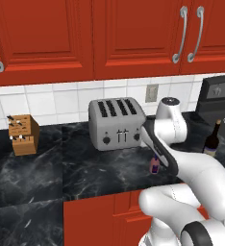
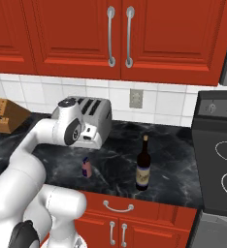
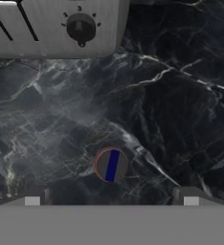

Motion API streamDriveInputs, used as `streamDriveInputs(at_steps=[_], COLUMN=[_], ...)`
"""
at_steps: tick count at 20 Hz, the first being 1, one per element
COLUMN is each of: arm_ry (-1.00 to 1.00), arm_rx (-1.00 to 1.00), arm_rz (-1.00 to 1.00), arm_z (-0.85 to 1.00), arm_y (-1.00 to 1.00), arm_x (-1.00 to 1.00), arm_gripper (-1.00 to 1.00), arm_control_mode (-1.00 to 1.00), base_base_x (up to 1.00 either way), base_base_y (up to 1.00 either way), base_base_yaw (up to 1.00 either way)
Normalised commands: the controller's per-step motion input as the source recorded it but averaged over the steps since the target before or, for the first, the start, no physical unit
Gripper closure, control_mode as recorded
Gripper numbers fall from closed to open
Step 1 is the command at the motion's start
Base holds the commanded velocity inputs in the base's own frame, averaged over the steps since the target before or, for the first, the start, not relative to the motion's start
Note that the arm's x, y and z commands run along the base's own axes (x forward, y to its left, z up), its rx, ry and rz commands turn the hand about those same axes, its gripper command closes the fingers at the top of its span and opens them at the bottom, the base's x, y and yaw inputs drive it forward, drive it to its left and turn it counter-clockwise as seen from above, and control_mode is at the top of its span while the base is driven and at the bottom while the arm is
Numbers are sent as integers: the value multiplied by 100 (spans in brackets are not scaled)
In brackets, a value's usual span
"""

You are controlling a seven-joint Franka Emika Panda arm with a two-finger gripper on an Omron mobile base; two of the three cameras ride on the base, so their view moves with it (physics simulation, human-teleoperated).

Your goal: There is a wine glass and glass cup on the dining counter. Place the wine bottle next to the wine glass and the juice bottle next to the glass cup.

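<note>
One juice bottle under open, empty end effector, one wine bottle, one toaster.

The robot arm is glossy white, built of thick rounded segments like bent tubes. Dark grey to black bands mark its joints, one near the base and one as a black strip along the forearm. A round dark-grey cap tops the upper joint, and a dark disc sits on its side.
</note>
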Motion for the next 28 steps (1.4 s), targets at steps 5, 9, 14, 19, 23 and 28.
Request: streamDriveInputs(at_steps=[5,9,14,19,23,28], arm_ry=[0,0,0,0,0,0], arm_rx=[0,0,0,0,0,0], arm_rz=[0,0,0,0,0,0], arm_z=[-22,-23,-23,-22,-19,-17], arm_y=[0,0,0,0,0,0], arm_x=[3,0,0,0,1,1], arm_gripper=[-100,-100,-100,-100,-100,-100], arm_control_mode=[-100,-100,-100,-100,-100,-100], base_base_x=[0,0,0,0,0,0], base_base_y=[0,0,0,0,0,0], base_base_yaw=[0,0,0,0,0,0])
